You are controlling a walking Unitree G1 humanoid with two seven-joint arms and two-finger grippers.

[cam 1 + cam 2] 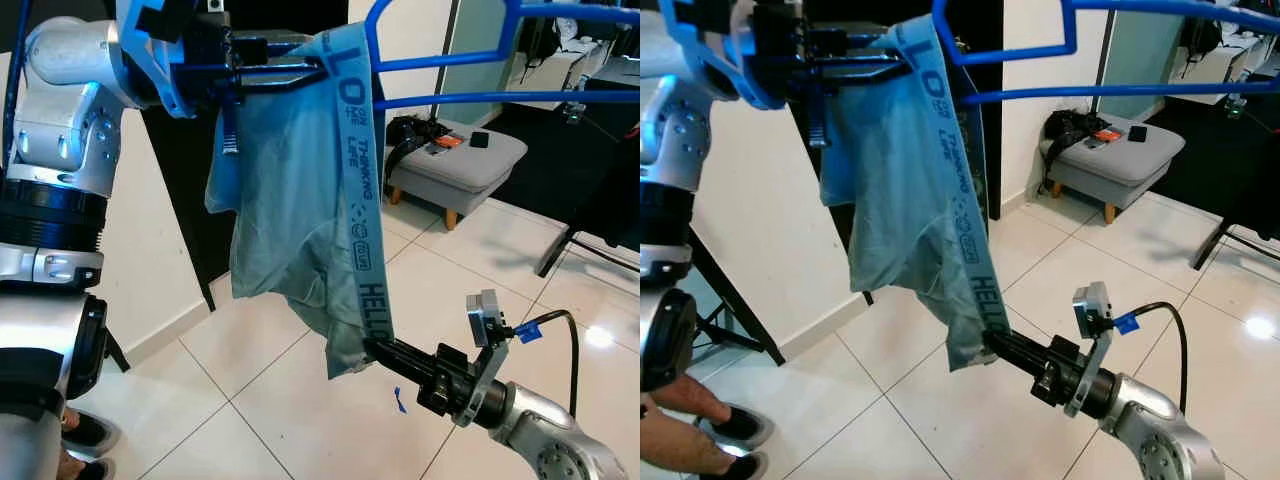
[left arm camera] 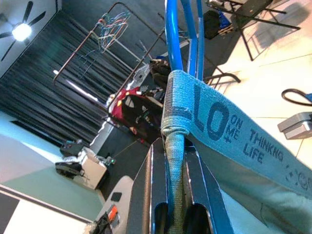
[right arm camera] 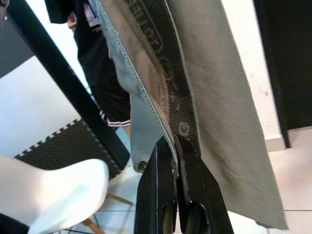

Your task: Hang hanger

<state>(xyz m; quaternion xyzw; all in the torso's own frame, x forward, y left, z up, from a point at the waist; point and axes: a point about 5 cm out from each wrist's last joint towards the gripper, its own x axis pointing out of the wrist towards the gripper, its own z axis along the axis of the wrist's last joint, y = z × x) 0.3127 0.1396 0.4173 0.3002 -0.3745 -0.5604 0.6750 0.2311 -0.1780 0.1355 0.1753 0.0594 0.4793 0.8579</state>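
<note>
Tiled room: left gripper and right gripper both pinch the blue garment beside blue hanger (unhung).

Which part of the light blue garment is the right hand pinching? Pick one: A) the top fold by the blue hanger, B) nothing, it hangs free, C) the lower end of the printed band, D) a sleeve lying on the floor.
C: the right hand is shut on the bottom of the garment, where the dark printed band ends, while the left hand clamps the top by the blue hanger.
</note>
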